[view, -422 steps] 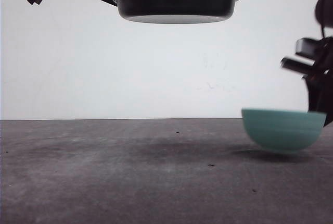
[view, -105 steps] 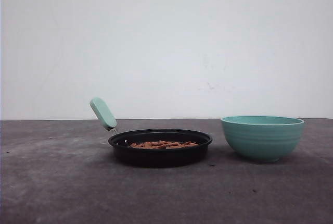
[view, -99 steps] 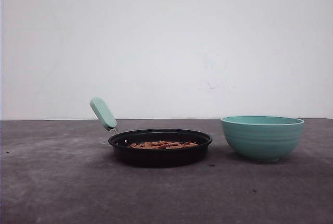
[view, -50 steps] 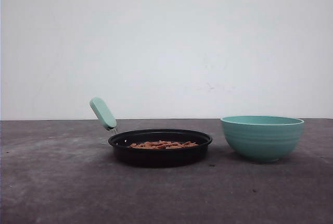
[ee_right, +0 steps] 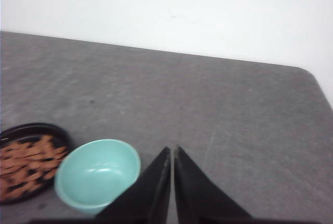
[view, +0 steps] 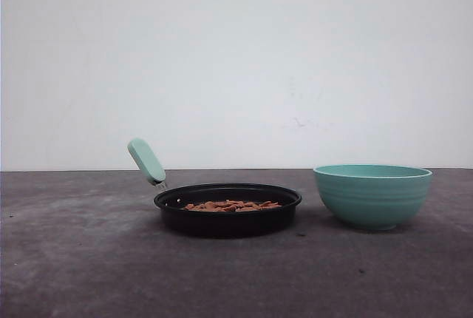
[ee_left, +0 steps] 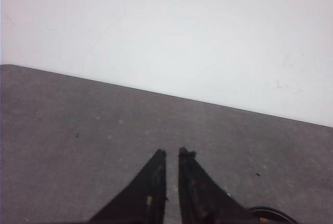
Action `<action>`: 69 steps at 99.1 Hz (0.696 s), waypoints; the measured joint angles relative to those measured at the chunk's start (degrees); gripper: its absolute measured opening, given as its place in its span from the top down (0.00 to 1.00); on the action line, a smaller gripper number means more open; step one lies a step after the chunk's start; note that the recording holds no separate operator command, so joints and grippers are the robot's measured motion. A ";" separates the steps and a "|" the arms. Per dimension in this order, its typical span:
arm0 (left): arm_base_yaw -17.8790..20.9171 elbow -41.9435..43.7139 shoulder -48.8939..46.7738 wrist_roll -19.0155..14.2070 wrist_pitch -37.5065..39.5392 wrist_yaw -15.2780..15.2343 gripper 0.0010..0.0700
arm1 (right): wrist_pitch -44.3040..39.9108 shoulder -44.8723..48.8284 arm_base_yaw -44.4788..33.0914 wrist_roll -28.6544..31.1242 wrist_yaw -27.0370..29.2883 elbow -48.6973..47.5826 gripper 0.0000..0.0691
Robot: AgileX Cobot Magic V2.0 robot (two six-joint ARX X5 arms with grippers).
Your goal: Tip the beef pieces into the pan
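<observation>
The small reddish-brown beef pieces (view: 232, 205) lie in a low, flat layer inside the shallow round black frying pan (view: 227, 218), which sits on the dark grey table (view: 89, 266) just left of centre in the front view. Its short, rounded mint-green handle (view: 146, 161) slants up toward the upper left. Near the pan, at lower right, stands the deeper teal smooth-sided bowl (view: 372, 195), upright and apart from it; seen from the right wrist, the bowl (ee_right: 98, 174) holds nothing, with the beef-filled pan (ee_right: 30, 160) beside it at the frame's left edge. The black right gripper (ee_right: 172, 152) has its fingers together, gripping nothing. The black left gripper (ee_left: 172, 154) has its fingertips nearly touching over bare table, a narrow slit between them.
</observation>
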 joint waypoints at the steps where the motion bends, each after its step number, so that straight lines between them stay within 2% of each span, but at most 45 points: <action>1: 0.00 0.00 0.00 0.00 0.02 0.00 0.99 | 1.07 -0.33 -0.33 -0.04 -0.57 -1.25 0.99; 14: 0.00 0.00 0.00 0.00 0.02 -0.02 0.99 | 9.18 -7.67 -4.31 1.11 -8.41 -17.31 0.99; 28: 0.00 0.00 0.00 0.00 0.04 0.00 0.99 | 10.19 -15.72 -5.73 2.64 -9.60 -27.93 0.99; 51: 0.00 0.00 -0.44 0.00 0.46 0.00 0.99 | 12.48 -15.47 -5.97 3.91 -8.09 -29.64 0.99; 69: 0.00 0.00 -0.44 0.00 0.44 -0.02 0.99 | 12.50 -15.45 -5.97 3.91 -9.60 -29.68 0.99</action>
